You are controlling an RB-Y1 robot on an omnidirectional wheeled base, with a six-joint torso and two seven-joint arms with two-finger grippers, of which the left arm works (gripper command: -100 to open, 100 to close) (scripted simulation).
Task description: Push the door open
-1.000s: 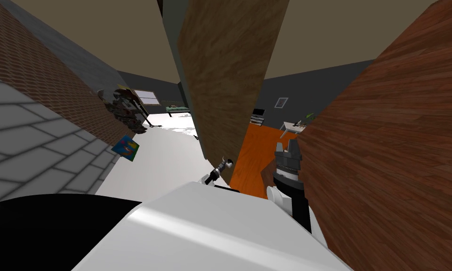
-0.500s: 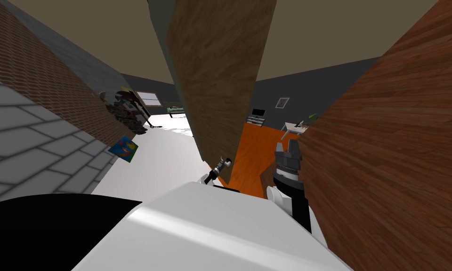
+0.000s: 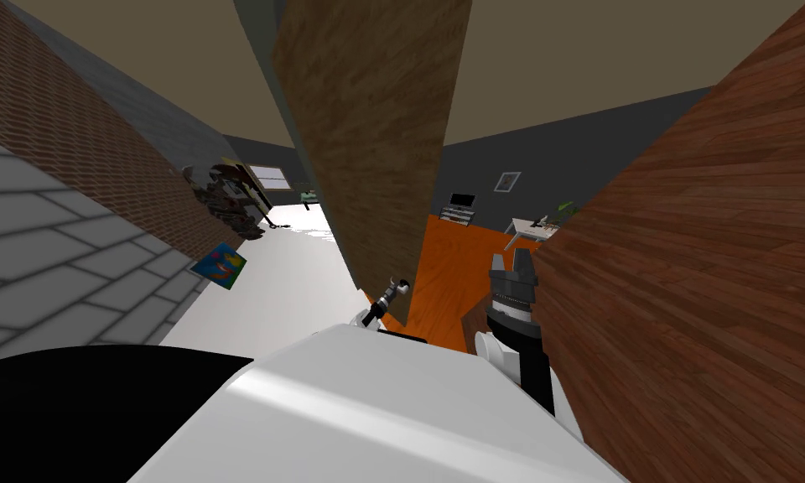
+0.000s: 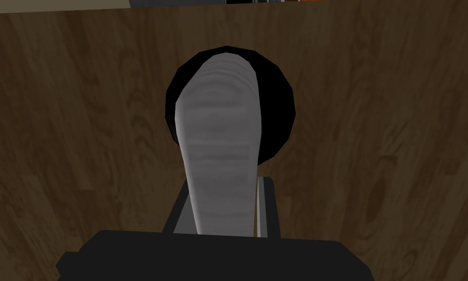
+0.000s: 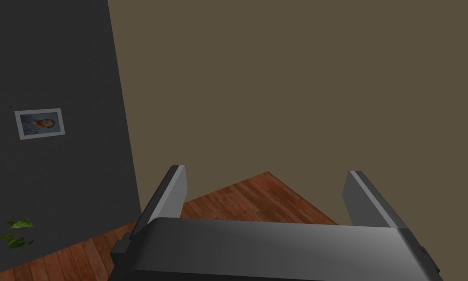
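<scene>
A brown wooden door stands partly open ahead of me, edge-on in the head view. Its grey lever handle sits on a black round plate against the door's face. My left gripper is shut on that handle, with a finger on either side of the lever. In the head view the left gripper is small at the door's lower edge. My right gripper is open and holds nothing, raised close beside the reddish wood wall.
A brick wall runs along my left, with a colourful picture low on it. Past the door lie an orange floor and a white floor. Far off stand a white table and a dark cluttered heap.
The door has swung further away to the left, with my left gripper still on the handle. More orange floor shows past its edge. The right arm has kept still.
</scene>
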